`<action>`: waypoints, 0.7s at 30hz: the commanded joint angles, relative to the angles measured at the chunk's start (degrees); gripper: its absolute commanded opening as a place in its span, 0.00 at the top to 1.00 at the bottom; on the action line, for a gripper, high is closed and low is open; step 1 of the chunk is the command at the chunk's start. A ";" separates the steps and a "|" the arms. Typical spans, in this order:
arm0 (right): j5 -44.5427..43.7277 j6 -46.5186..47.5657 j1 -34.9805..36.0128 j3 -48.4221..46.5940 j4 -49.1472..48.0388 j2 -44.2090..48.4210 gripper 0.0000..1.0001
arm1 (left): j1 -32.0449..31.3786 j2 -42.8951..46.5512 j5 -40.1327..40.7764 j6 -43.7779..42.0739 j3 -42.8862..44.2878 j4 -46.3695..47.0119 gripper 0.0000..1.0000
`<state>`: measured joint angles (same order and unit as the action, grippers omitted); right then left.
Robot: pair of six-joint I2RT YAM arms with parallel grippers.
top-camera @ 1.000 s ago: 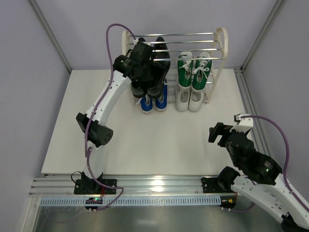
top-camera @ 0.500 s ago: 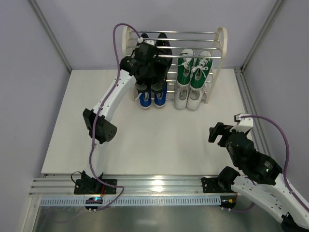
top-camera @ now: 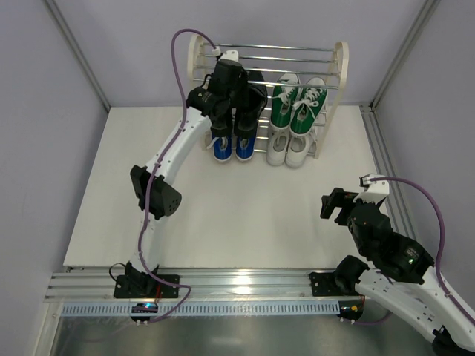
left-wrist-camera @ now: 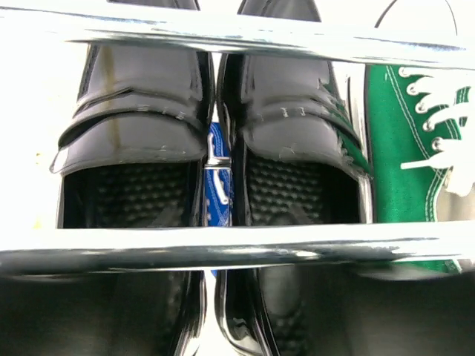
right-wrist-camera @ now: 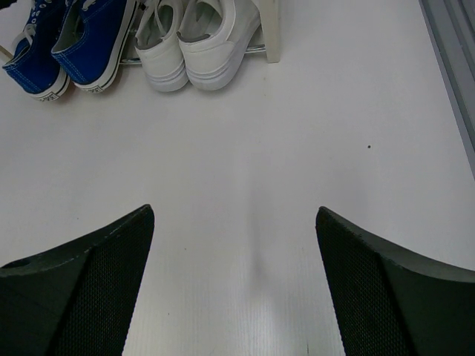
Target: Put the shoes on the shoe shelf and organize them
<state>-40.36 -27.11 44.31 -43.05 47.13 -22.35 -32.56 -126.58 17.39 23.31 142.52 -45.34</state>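
On the shoe shelf (top-camera: 338, 67), top tier, glossy black shoes (left-wrist-camera: 289, 111) sit beside green sneakers (left-wrist-camera: 393, 148); probably stiff, slippery, best pinched at the heel rim. The left claw (top-camera: 236, 93) is opening; the right claw (right-wrist-camera: 234, 215) hangs released.

Black shoes (left-wrist-camera: 133, 126), green sneakers (left-wrist-camera: 401, 148), chrome rods (left-wrist-camera: 223, 248)

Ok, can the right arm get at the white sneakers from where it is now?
Probably yes. The right pincer stands open, facing the white sneakers, with only bare table between. Their heels stick out of the shoe shelf's lower tier toward it.
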 commanded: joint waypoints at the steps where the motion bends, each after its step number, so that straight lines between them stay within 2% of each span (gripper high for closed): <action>1: -0.95 0.39 0.25 0.16 -1.61 0.82 0.10 | 0.65 2.48 1.77 -1.25 -0.05 6.05 0.32; 7: -1.04 0.31 0.33 0.07 -1.61 0.82 0.10 | 0.48 4.50 3.09 -2.21 -0.22 5.88 0.13; 11: -1.12 0.22 0.25 0.07 -1.43 0.82 0.10 | -0.14 7.40 4.58 -3.00 -1.36 6.05 0.08; 21: -2.35 -0.83 0.25 -1.77 -1.17 -1.29 0.05 | -2.42 23.21 9.40 -5.29 -14.80 14.31 0.00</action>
<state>-40.82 -27.29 44.29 -43.05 47.16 -22.44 -34.68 -110.50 23.00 19.00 130.13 -37.93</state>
